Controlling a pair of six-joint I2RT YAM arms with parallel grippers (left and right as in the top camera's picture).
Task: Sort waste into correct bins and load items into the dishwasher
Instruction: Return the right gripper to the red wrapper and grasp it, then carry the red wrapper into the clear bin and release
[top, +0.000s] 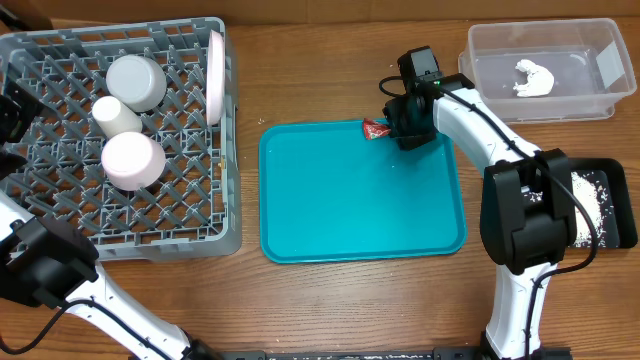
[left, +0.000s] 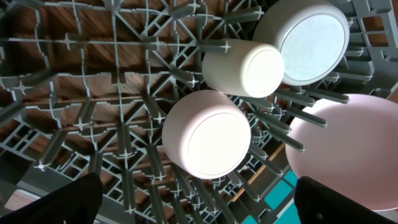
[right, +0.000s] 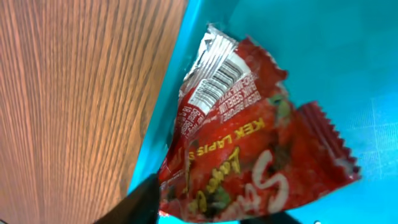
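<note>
Four dishes sit in the grey dish rack (top: 60, 215) at the table's (top: 330, 300) left end. The white bowl (top: 136, 81) is toward the far edge, and the white cup (top: 116, 115) lies tilted just beside it. The pinkish-white bowl (top: 132, 160) is nearer, close against the cup. The pink plate (top: 215, 76) stands on edge along the rack's right wall. The left hand (left: 199, 184) hangs over the rack's lattice. Its two fingers (left: 74, 200) are spread wide apart with nothing between them.

Mid-table lies the teal tray (top: 330, 210). The red foil wrapper (top: 374, 127) rests at its far rim, right of centre. The right hand (top: 393, 128) is down on the wrapper. In the wrist view one dark finger (right: 142, 200) touches the wrapper's lower edge. I cannot tell whether the jaws have clamped it.

At the far right corner stands the clear tub (top: 600, 100), with the white napkin wad (top: 533, 78) lying inside. Along the right edge, partly behind the right arm, sits the black tray (top: 622, 210), which holds scattered rice grains (top: 588, 200).
</note>
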